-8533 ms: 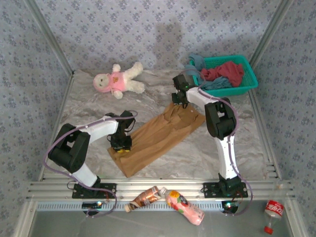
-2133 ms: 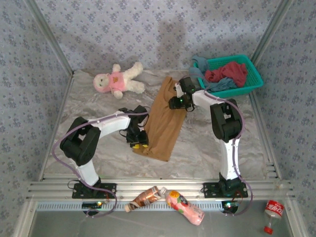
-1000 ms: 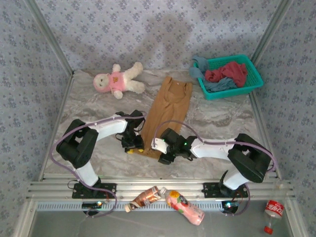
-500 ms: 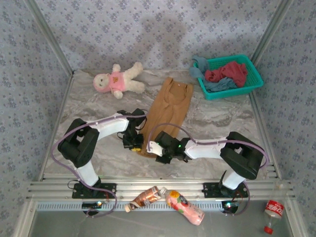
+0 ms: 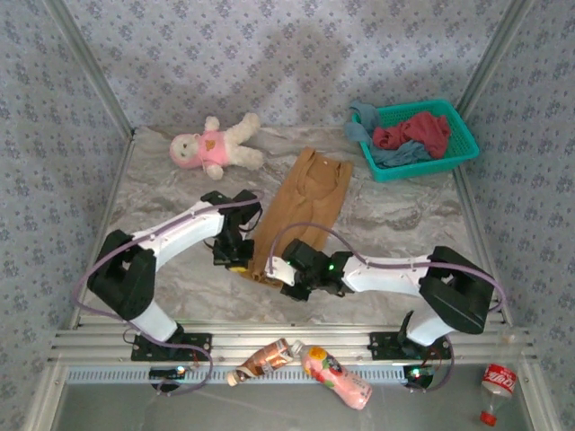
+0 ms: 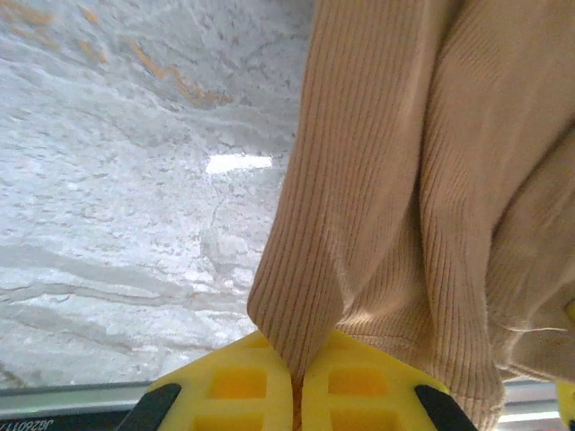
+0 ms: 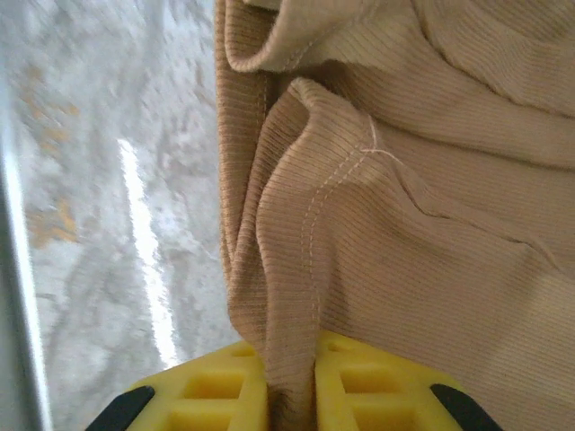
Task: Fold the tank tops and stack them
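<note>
While both claws pinch its near end, tan top (image 5: 304, 202) lies long and narrow mid-surface (image 5: 162, 193), straps at the far end, hem toward the arm bases. Left claw (image 5: 235, 262) closed tight on the hem's left corner. Left wrist view: ribbed cloth squeezed into a fold between the yellow pads (image 6: 238, 386), no gap. Right claw (image 5: 282, 273) clamped on the hem's right corner, just beside left claw. Right wrist view: a stitched edge folded over and caught between its pads (image 7: 368, 382). Cloth bunched and wrinkled around both grips, flatter further up. Red top (image 5: 415, 128) and blue top (image 5: 395, 154) heaped in basket (image 5: 422, 167) at far right, blue one spilling over the far-left rim. Doll (image 5: 214, 145) lies far left, well apart from tan top. Two bottles (image 5: 334, 377) lie off the surface near the bases, between the arms.
</note>
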You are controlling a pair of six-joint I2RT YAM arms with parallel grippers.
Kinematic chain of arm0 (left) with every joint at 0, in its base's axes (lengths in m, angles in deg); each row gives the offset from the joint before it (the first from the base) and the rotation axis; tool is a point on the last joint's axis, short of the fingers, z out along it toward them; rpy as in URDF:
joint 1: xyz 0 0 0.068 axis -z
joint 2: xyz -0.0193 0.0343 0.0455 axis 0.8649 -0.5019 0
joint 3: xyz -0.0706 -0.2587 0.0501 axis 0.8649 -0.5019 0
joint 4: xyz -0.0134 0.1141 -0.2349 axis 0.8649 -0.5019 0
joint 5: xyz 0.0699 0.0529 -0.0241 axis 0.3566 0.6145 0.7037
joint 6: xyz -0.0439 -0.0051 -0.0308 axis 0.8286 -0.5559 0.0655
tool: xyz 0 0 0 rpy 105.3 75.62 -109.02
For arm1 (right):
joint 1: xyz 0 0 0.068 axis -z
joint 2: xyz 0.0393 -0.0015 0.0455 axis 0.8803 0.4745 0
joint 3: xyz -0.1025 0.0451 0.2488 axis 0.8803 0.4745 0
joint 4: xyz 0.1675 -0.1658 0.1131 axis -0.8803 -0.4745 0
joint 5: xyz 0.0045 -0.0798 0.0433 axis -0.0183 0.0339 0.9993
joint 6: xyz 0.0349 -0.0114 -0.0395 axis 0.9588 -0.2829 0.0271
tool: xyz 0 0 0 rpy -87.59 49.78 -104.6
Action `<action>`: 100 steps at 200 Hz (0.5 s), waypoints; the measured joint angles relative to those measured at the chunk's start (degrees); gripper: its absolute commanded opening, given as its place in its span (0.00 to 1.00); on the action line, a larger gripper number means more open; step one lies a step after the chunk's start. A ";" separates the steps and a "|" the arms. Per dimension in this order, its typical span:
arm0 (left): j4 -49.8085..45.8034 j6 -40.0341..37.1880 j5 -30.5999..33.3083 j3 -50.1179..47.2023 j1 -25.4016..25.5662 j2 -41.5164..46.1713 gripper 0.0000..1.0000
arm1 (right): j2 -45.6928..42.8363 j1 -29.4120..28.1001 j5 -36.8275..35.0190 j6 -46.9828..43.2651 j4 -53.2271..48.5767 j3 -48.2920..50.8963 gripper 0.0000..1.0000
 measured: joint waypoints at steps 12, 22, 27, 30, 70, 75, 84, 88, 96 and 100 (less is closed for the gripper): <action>-1.86 -0.46 0.52 3.06 -0.04 0.17 0.05 | -0.44 1.64 2.69 0.96 -1.86 -2.03 0.17; -3.02 -0.92 1.05 6.10 -0.24 -0.17 0.05 | -0.52 3.50 4.83 1.49 -3.23 -3.76 0.18; -3.67 -1.25 1.29 7.76 -0.35 -0.57 0.06 | -0.55 4.74 6.16 1.73 -3.96 -4.70 0.18; -4.00 -1.53 1.46 8.87 -0.48 -0.96 0.06 | -0.55 5.60 6.86 1.77 -4.39 -5.20 0.18; -5.84 -4.52 2.64 25.16 -2.71 -10.67 0.06 | -0.59 16.85 15.15 1.88 -9.55 -10.45 0.18; -5.92 -4.81 2.71 27.19 -2.91 -12.13 0.06 | -0.57 18.01 15.80 1.77 -10.12 -10.91 0.18; -6.05 -5.66 2.75 30.80 -3.30 -15.10 0.05 | -0.46 20.24 16.87 1.22 -11.32 -11.98 0.18; -6.14 -5.79 2.71 32.17 -3.43 -16.17 0.06 | -0.37 21.20 17.27 0.96 -11.89 -12.50 0.18; -6.10 -6.27 2.69 35.01 -3.69 -18.69 0.06 | -0.02 22.73 17.81 0.28 -12.76 -13.49 0.18; -6.23 -6.62 2.64 36.63 -3.82 -20.04 0.06 | 0.24 23.52 18.10 -0.13 -13.14 -14.05 0.18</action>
